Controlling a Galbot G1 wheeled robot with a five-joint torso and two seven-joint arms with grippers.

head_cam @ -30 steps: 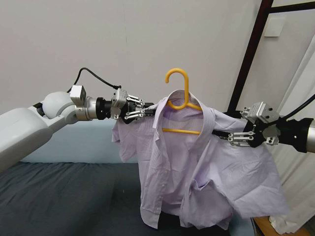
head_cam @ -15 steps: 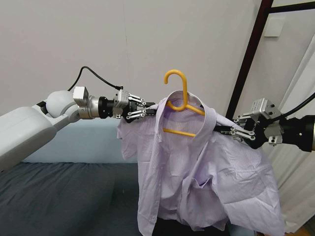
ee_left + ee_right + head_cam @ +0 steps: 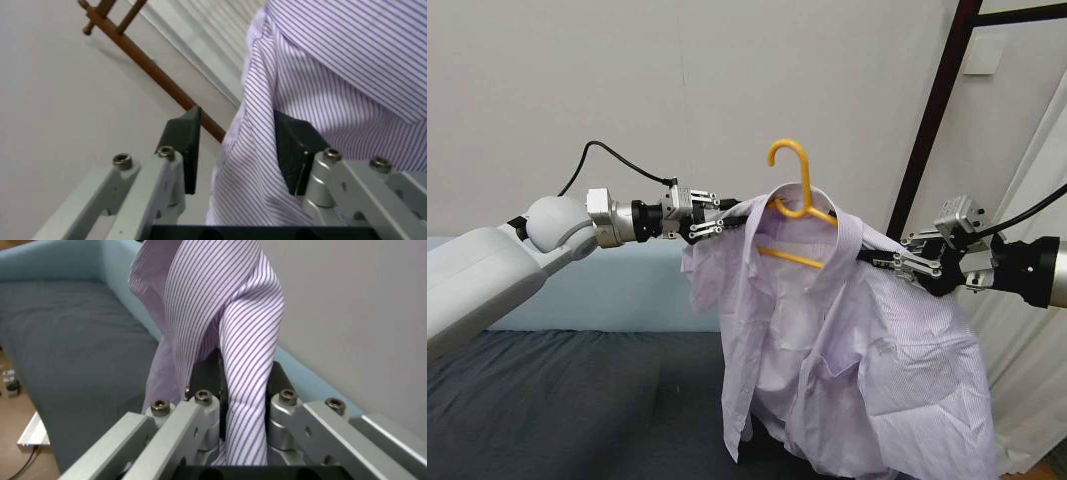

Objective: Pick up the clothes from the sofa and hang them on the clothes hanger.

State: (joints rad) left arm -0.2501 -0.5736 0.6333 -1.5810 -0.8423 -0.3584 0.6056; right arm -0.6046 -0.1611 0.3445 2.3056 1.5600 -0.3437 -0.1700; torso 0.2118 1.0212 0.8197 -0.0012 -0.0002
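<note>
Two grippers, one shirt, and it's all up in the air right now. The striped lilac shirt [image 3: 857, 340] is draped on a yellow hanger [image 3: 806, 186], hanging well clear of the sofa [image 3: 547, 395], whose dark seat sits below and to my left. The hanger is tilted, its hook poking up above the collar and not hooked on anything I can see.

My right gripper [image 3: 882, 262] comes in from the right side and is clamped on the shirt's shoulder. From the right wrist cam the pads [image 3: 208, 374] are squeezed tight on a fold of striped cloth, with the rest of the shirt trailing away over the sofa.

My left gripper [image 3: 725, 225] is stretched out from the left, tips right at the other shoulder. This one's a bit looser: on the left wrist cam the jaws stand apart, the cloth runs between them and lies against one pad [image 3: 297, 150], and I can see bare wall between the fabric and the other pad. So fabric is in there, but it isn't pinched.

The front of the shirt hangs open, one sleeve drooping under each arm. A dark wooden frame [image 3: 937, 100] leans up behind my right arm.
</note>
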